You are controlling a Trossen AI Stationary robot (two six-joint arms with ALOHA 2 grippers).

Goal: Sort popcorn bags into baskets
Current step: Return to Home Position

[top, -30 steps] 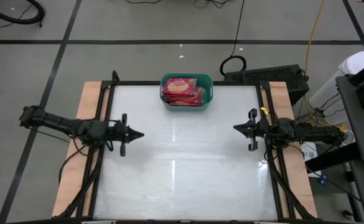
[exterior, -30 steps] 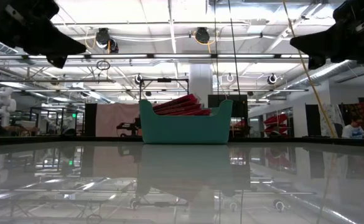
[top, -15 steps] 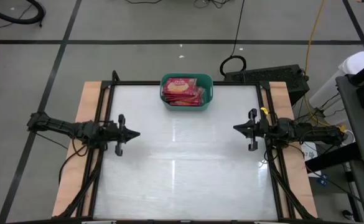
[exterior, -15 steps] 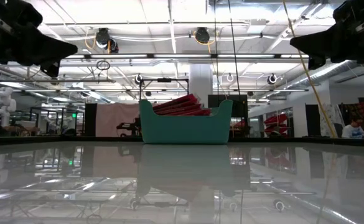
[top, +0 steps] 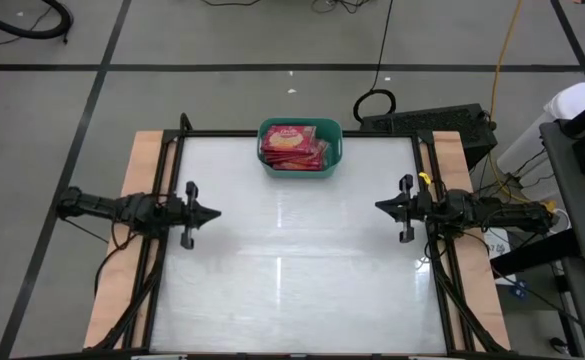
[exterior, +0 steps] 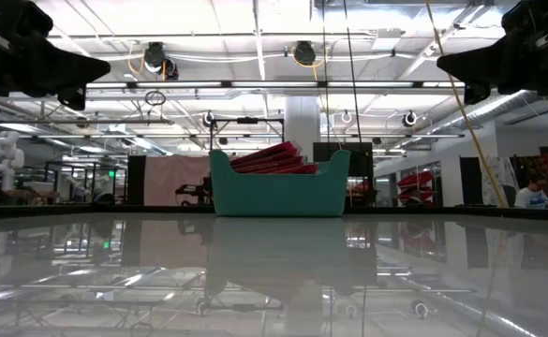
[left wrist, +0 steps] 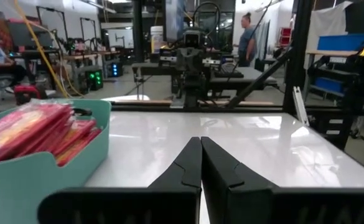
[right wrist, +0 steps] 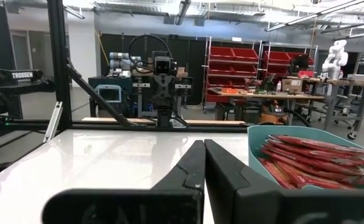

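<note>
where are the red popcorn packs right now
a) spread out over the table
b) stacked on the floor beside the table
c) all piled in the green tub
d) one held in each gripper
c: the red packs lie piled inside the green tub at the far edge of the table, none lies on the tabletop, and the left gripper and right gripper are shut on nothing.

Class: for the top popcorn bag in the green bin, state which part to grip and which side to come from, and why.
Probably the raised edge of the top bag, which shows above the rim of the bin in the low view. Come from above: the walls block the sides, and the bag is flat and thin, so it is best pinched across that edge.
</note>
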